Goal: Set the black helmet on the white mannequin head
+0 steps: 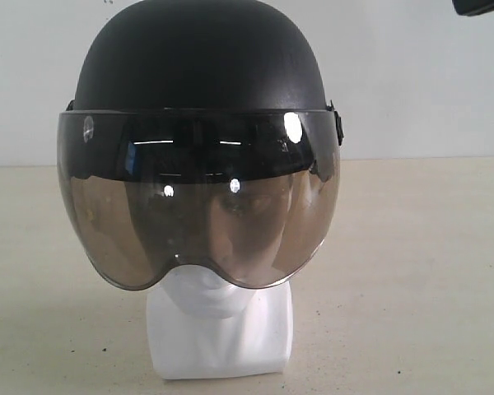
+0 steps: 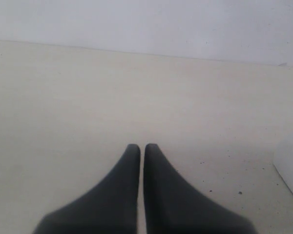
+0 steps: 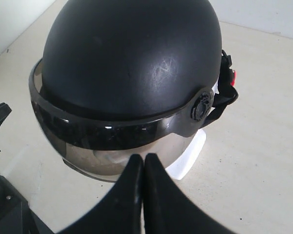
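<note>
A pale cream, matte tabletop (image 1: 412,271) with a few dark specks carries the glossy white plastic mannequin head (image 1: 218,337), and a plain off-white wall (image 1: 412,74) rises behind the head. The rounded matte black helmet (image 1: 198,58) sits on top of the head. Its smoky, translucent bubble visor (image 1: 198,214) hangs over the moulded face down to the chin, leaving the short neck and squarish base bare below. A round ribbed side screw (image 3: 201,105) fixes the visor, and a black strap with a red spot (image 3: 233,76) hangs behind it. The right gripper (image 3: 143,157) hovers near the head with its smooth dark fingers pressed together, holding nothing. The left gripper (image 2: 142,146) is likewise closed and empty over bare tabletop.
</note>
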Tool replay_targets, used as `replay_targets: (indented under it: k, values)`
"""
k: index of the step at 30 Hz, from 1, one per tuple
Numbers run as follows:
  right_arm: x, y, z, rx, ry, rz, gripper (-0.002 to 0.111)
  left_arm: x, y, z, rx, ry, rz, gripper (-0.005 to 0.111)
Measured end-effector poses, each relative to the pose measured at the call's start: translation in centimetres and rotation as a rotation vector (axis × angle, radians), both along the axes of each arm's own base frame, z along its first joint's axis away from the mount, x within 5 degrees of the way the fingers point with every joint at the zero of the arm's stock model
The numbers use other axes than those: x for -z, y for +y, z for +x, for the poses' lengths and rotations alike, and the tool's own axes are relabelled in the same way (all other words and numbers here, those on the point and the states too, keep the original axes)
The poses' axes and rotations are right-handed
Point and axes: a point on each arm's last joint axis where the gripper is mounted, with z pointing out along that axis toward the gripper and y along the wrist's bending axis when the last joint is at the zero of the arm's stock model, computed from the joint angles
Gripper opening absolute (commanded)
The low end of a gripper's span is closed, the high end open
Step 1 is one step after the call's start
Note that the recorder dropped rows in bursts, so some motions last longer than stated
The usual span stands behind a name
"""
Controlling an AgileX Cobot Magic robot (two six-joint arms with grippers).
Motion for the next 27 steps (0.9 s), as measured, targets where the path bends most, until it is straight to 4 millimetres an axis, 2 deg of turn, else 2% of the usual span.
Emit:
replay_targets:
  k: [6,8,10,13,16,19,21,23,24,27]
  values:
    - [0.0,-0.1,0.1,0.005,0.0,0.0,0.0,0.0,0.0,0.0,0.0,0.0,0.0,0.004]
    - [-0.2,-0.6,0.1,0.016,-0.017,0.009,0.0,0.0,0.0,0.0,0.0,0.0,0.0,0.004]
    - [-0.6,-1.8,0.2,0.041,-0.076,-0.006,0.0,0.0,0.0,0.0,0.0,0.0,0.0,0.004]
    - [-1.5,-4.5,-0.2,0.167,-0.202,-0.022,0.0,0.0,0.0,0.0,0.0,0.0,0.0,0.004]
    - [-2.8,-7.3,-2.0,0.352,-0.408,0.019,0.0,0.0,0.0,0.0,0.0,0.0,0.0,0.004]
    - [-3.2,-9.4,-5.8,0.539,-0.673,0.123,0.0,0.0,0.0,0.0,0.0,0.0,0.001,0.004]
    - [-2.0,-10.2,-8.6,0.639,-0.831,0.184,0.0,0.0,0.0,0.0,0.0,0.0,0.001,0.004]
    - [0.1,-10.5,-10.4,0.712,-0.927,0.213,0.0,0.0,0.0,0.0,0.0,0.0,0.001,0.004]
    - [1.6,-10.7,-11.0,0.745,-0.96,0.22,0.0,0.0,0.0,0.0,0.0,0.0,0.001,0.004]
    - [6.4,-10.9,-11.3,0.818,-0.986,0.219,0.0,0.0,0.0,0.0,0.0,0.0,0.001,0.004]
